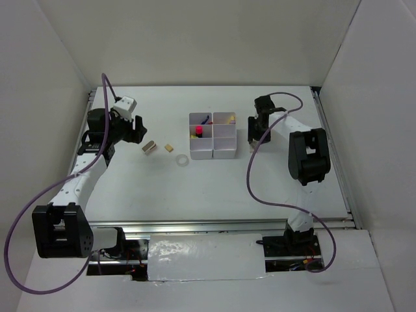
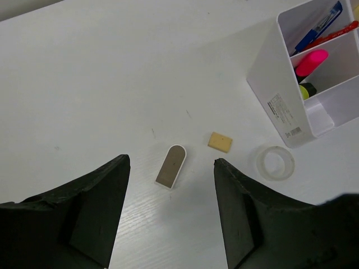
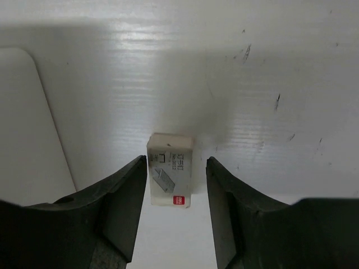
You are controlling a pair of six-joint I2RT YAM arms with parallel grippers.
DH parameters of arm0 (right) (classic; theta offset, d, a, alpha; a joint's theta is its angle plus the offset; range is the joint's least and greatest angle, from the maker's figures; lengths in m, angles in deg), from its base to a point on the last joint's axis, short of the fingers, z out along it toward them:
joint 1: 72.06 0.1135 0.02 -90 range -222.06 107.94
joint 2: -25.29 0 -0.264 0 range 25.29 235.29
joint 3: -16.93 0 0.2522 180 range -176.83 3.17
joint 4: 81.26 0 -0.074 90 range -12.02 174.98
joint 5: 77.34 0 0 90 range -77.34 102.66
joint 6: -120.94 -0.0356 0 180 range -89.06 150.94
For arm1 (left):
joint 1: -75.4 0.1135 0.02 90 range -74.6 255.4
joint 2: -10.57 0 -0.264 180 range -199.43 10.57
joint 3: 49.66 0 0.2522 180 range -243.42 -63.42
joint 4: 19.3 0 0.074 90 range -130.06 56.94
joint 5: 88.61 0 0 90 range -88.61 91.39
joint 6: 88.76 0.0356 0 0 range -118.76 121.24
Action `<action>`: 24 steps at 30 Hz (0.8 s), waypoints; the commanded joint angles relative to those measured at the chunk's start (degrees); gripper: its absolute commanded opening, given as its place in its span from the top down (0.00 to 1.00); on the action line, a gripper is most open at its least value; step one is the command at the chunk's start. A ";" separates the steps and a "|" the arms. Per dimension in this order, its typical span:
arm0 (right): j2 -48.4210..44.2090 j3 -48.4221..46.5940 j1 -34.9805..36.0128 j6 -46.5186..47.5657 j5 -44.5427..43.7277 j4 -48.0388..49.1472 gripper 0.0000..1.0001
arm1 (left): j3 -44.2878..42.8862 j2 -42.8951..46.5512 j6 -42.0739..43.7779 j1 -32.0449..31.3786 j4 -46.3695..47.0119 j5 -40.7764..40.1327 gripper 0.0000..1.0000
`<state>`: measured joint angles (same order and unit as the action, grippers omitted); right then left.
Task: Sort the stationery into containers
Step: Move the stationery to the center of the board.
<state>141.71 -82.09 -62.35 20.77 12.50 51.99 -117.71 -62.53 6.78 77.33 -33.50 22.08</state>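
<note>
Containers whole in top view (all cells seen); right gripper perhaps touches white block.

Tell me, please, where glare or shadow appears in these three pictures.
Right wrist view: a glare band across the table at the top, soft shadow around the small white block. Left wrist view: even light, the tape ring sharp. Top view: glare on the shiny strip at the near edge.

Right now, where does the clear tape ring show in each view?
Top external: tape ring on the table, off the near-left corner of the white container block.
Left wrist: tape ring lower right, below the white container block.
Right wrist: not in view.
Shared landmark: white container block.
</note>
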 commanded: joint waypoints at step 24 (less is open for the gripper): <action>2.06 -8.53 -2.42 9.03 -1.42 -17.55 0.85 | 1.55 1.91 -1.67 0.62 3.00 1.11 0.26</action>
<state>148.70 -91.66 -64.71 27.28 10.31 36.55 -116.31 -62.29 6.76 77.61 -33.42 21.93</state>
